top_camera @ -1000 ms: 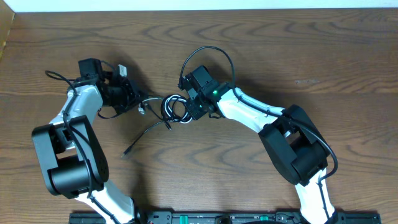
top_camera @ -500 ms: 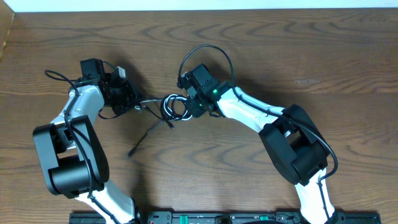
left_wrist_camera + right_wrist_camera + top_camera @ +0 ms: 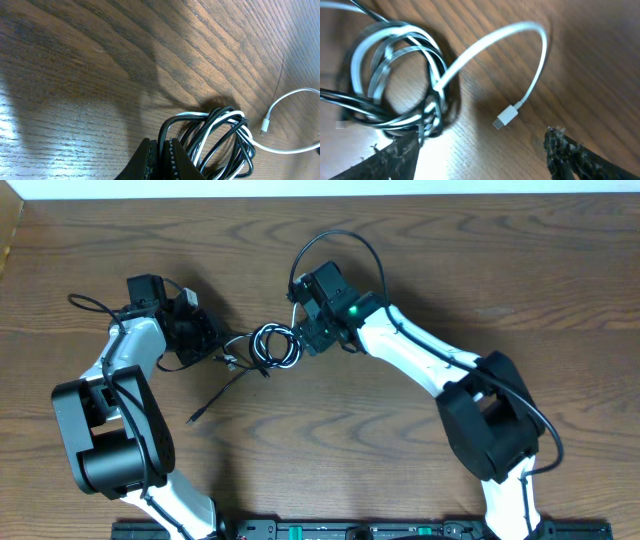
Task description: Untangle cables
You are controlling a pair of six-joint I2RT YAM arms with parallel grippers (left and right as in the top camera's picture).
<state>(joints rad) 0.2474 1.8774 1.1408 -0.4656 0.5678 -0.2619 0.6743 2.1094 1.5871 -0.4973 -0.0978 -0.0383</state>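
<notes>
Currently the left hand (image 3: 161, 156) is clamped tight on a black strand of the coiled cables (image 3: 220, 135), which lie bunched on the desk (image 3: 520, 270) between both arms. The right hand (image 3: 482, 142) stands wide apart, gripping nothing. The white cable plug (image 3: 506, 118) lies free just ahead of it.

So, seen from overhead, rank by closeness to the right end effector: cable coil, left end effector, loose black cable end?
From the right end effector:
1. cable coil, beside it.
2. left end effector, past the coil.
3. loose black cable end, lower in view.
</notes>
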